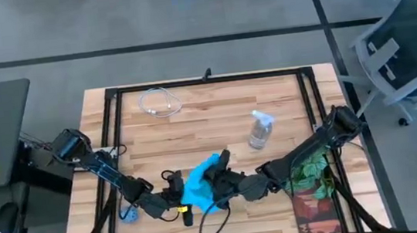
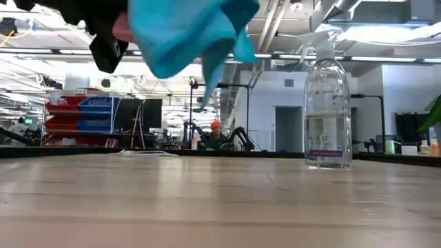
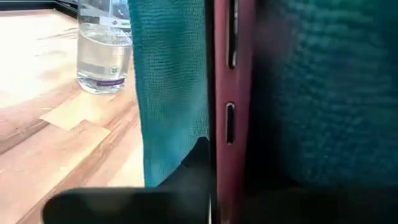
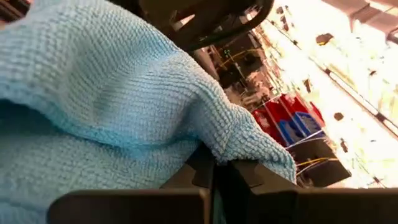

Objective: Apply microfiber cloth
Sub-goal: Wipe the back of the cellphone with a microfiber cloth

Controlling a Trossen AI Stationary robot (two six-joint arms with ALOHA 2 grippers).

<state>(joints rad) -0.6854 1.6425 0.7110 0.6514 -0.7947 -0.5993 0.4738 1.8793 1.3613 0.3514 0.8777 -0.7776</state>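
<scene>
The sky-blue microfiber cloth (image 1: 200, 183) hangs clear of the table at its near middle, bunched between my two grippers, and it shows at the top of the low view (image 2: 186, 31). My right gripper (image 4: 214, 177) is shut on the cloth. My left gripper (image 1: 175, 198) is shut on a phone with a red edge (image 3: 227, 112), which stands edge-on. Cloth lies on both sides of the phone (image 3: 168, 93). My left gripper holds the phone between its two fingers, with the red side edge and its buttons (image 3: 229, 121) facing the wrist camera. The phone is lifted off the table and the cloth drapes against it. The place of contact itself is dark and hidden. My right gripper pinches a bunched fold of the cloth (image 4: 217, 146) between its two fingers, coming level from the table's right. The cloth bulges up in front of the fingers and hangs slack, clear of the table.
A clear spray bottle (image 1: 260, 130) stands upright right of the middle. A white cable (image 1: 160, 102) lies at the far left. A small blue disc (image 1: 129, 214) sits near the left front. A plant (image 1: 315, 171) and a red book (image 1: 311, 210) are at the right front.
</scene>
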